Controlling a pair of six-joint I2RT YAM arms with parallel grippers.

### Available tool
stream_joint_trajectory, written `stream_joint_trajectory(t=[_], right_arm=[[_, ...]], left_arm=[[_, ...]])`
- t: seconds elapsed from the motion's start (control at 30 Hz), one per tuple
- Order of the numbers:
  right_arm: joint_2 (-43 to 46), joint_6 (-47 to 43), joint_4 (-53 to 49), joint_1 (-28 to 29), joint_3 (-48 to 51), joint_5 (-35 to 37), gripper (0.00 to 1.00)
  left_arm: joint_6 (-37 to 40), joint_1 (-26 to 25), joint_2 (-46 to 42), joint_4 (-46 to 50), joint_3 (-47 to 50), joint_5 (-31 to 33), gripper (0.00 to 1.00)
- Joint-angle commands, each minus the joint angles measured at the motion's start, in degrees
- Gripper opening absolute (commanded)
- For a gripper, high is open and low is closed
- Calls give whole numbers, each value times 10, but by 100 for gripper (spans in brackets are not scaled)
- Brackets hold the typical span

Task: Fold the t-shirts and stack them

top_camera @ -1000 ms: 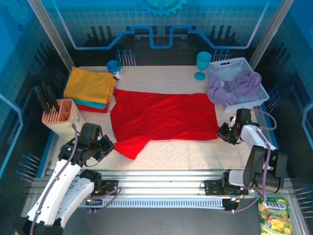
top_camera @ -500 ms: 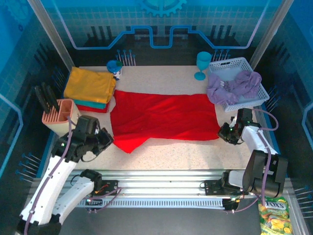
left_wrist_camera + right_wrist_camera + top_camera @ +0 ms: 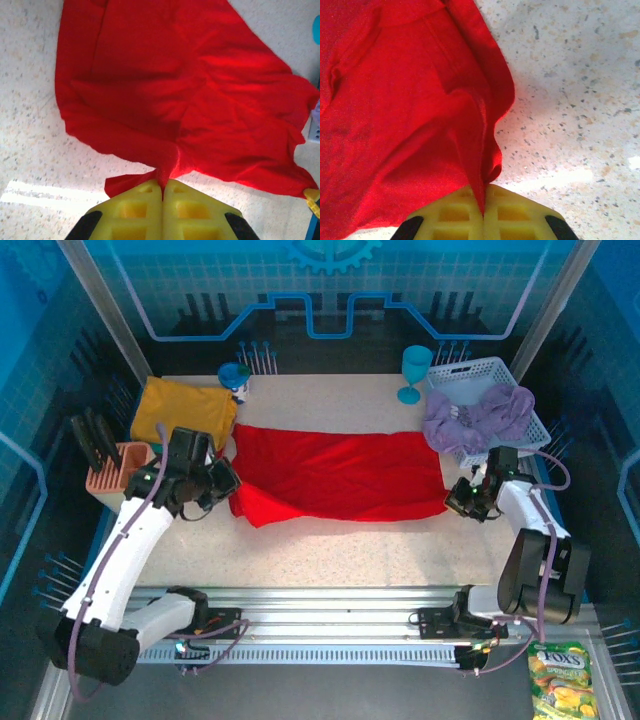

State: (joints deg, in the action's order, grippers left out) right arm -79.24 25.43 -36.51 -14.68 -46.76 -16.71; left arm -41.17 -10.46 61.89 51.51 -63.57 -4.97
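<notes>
- Left arm has swung away from the near edge toward the far left since a second ago; we see the left gripper [image 3: 222, 483] now just beside the folded stack, dragging the red t-shirt [image 3: 335, 475]'s near-left corner along.
- Flap that trailed toward the near edge is smaller; the shirt's near hem now runs roughly straight across the table [image 3: 350, 545].
- Right gripper [image 3: 462, 502] crept slightly farther from the base, same corner in hand.
- Left jaws: clenched on a bunched pinch of red cloth, clear in the left wrist view, yellow fingers [image 3: 135, 207] pressed together around it.
- Right jaws: clamped on the shirt's near-right edge; the right wrist view shows a fold of fabric running down between the pads [image 3: 512, 212].
- Red shirt lies spread mid-table between the two grippers, wrinkled, left end lifted and curled.
- Mustard-yellow t-shirt [image 3: 180, 405] sits folded on top of the stack at far left, partly covered by the left arm.
- Lavender t-shirt [image 3: 480, 415] is crumpled in the white basket [image 3: 470, 367] at far right, spilling over its near-left rim.
- Teal goblet [image 3: 415, 370] stands just left of the basket.
</notes>
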Motion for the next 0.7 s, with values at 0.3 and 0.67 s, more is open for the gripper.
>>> stream_joint_trajectory(t=[0.3,0.67], right_arm=[[-128,5,-9,5,-104,-48,0],[-244,15,-13,21,-209,-61,0]], left_arm=[[67,47,105,-42,-101,-25,0],[83,67,199,-72,-154,-25,0]])
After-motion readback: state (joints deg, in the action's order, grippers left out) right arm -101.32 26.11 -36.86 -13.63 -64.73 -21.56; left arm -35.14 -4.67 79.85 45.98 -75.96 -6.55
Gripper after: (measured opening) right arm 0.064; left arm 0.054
